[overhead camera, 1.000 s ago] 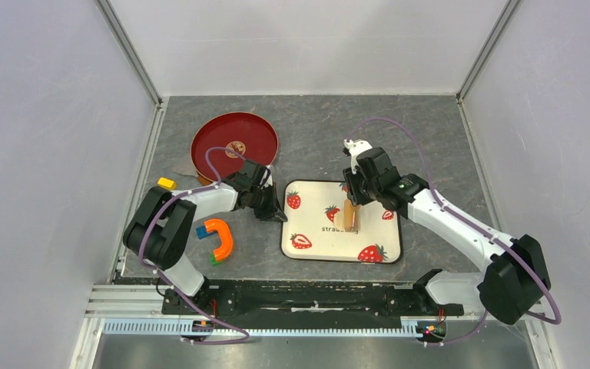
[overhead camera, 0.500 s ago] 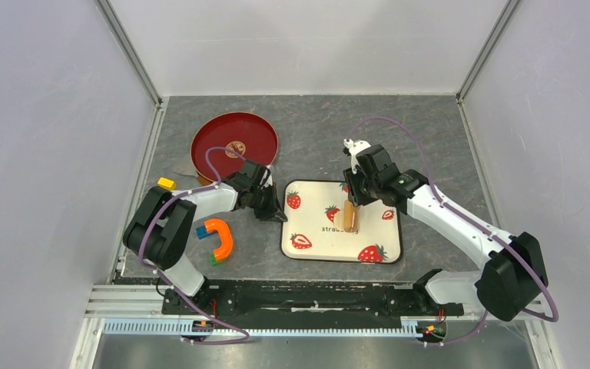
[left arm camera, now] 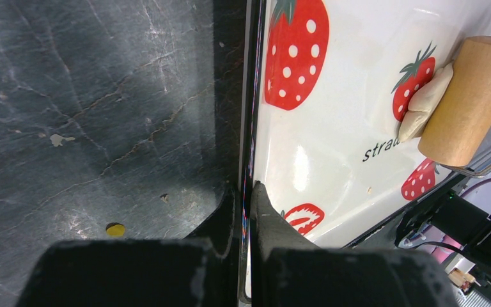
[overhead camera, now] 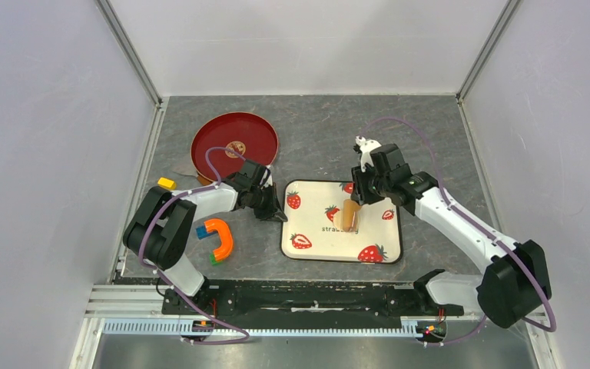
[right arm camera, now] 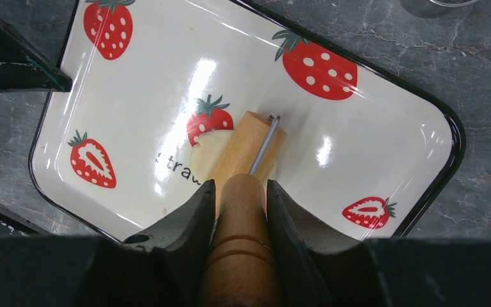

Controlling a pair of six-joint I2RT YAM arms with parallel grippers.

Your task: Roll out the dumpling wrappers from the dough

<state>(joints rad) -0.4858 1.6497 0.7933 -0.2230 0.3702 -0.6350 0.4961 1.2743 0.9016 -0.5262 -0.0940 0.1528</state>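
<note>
A white strawberry tray [overhead camera: 315, 231] lies mid-table. The dough [right arm camera: 208, 148], a pale cream flattened lump, lies on it under the barrel of the tan wooden roller [right arm camera: 246, 144]. It bulges out on the roller's left side in the left wrist view [left arm camera: 427, 101]. My right gripper [right arm camera: 241, 185] is shut on the roller's handle and holds the roller [overhead camera: 349, 214] down on the tray. My left gripper [left arm camera: 245, 187] is shut on the tray's left rim [left arm camera: 250, 128], one finger on each side. No round wrappers show.
A red plate [overhead camera: 234, 144] sits at the back left. An orange U-shaped toy [overhead camera: 219, 237] and a yellow block [overhead camera: 166, 183] lie by the left arm. A metal ring's edge [right arm camera: 431, 5] shows just beyond the tray's far side. Walls enclose the table.
My right wrist has swung a little to the right and back while the roller stays on the dough. The left arm and the tray have not moved.
</note>
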